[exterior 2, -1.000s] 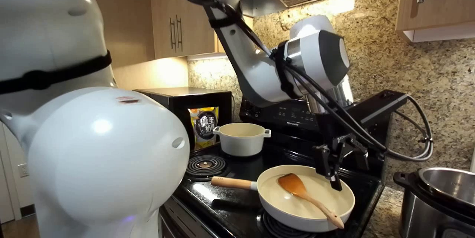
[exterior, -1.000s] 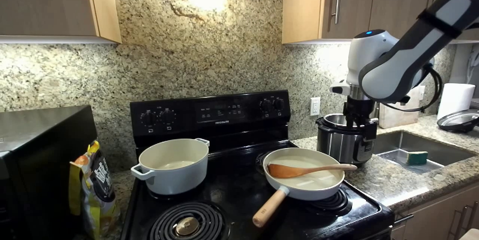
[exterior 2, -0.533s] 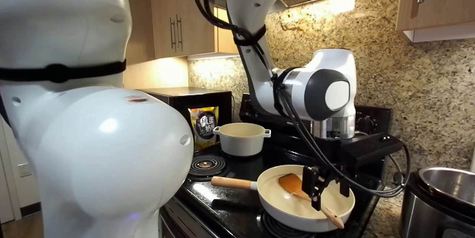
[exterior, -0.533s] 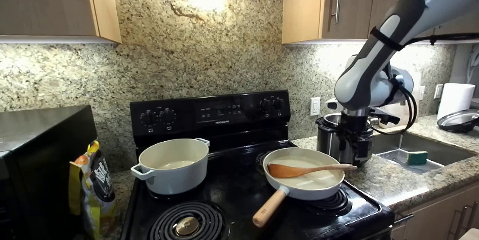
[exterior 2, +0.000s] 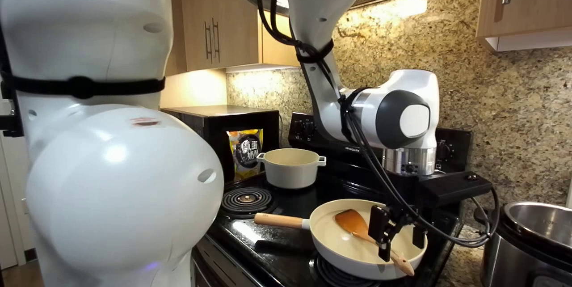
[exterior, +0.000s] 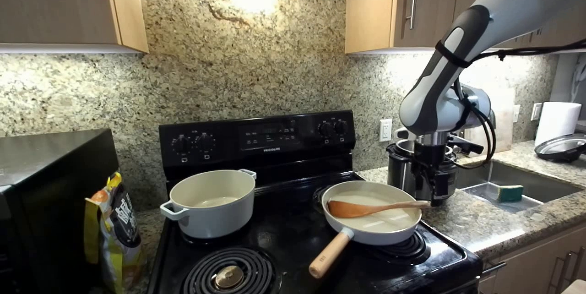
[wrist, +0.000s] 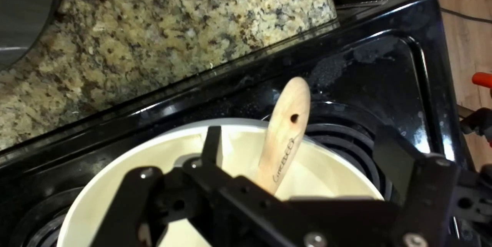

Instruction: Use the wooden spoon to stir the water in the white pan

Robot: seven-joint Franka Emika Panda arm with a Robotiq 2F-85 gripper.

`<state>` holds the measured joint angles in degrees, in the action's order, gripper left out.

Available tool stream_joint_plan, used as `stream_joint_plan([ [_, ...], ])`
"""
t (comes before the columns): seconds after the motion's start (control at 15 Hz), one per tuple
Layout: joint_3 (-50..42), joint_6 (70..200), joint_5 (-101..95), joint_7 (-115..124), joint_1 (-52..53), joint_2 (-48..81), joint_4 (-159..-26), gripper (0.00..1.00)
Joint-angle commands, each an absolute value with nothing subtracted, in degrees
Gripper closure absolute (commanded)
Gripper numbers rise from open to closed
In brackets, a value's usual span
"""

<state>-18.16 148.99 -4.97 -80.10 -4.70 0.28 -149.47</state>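
While the gripper [exterior 2: 401, 244] hangs over the edge of the white pan [exterior 2: 344, 263], its jaws stand wide apart, and in the wrist view the pale handle of the wooden spoon [wrist: 282, 143] shows between them, with a gap on each side; whether they reach down to its height, I cannot tell. The spoon [exterior 2: 351, 222] lies in this pan: in an exterior view its broad brown head is toward ten o'clock, and its handle crosses the rim between four and five o'clock. Seen there, the wooden handle of the pan points to nine o'clock; from the pan, the deeper white pot [exterior 2: 292, 176] is at ten o'clock, well apart, with a yellow bag [exterior 2: 246, 153] near the pot, and the steel cooker [exterior 2: 505, 253] is at three o'clock. The water [exterior: 377, 223] is hard to distinguish from the cream-coloured inside, where bright reflections show. The pan stands over a coil [exterior: 414, 248] of the black stove [exterior: 288, 220]. In an exterior view, a green sponge [exterior: 510, 193] lies in the sink [exterior: 542, 186], toward three o'clock.
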Motion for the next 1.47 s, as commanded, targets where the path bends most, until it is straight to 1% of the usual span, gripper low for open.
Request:
stream_joint_plan([
  [0.0,-14.9,146.65,-2.66,-83.47,-7.73,4.25,-145.94,0.0],
  [0.13,-13.61,146.19,-3.82,-82.5,-8.5,6.03,-144.37,0.0],
  [0.27,-12.52,145.63,-4.87,-81.62,-9.05,7.53,-142.97,0.17],
  [0.33,-11.96,145.35,-4.91,-81.73,-9.36,8.22,-142.34,0.32],
  [0.47,-11.09,144.89,-5.51,-81.26,-9.65,9.37,-141.36,0.47],
  [0.87,-10.23,145.03,-7.48,-80.28,-10.09,6.78,-143.05,0.87],
  [1.0,-10.55,144.45,-10.24,-78.52,-9.46,5.0,-144.17,0.97],
  [1.07,-10.62,143.98,-11.99,-77.71,-9.18,4.23,-144.74,0.93],
  [1.4,-10.17,140.5,-18.3,-74.53,-8.6,0.16,-146.84,0.92],
])
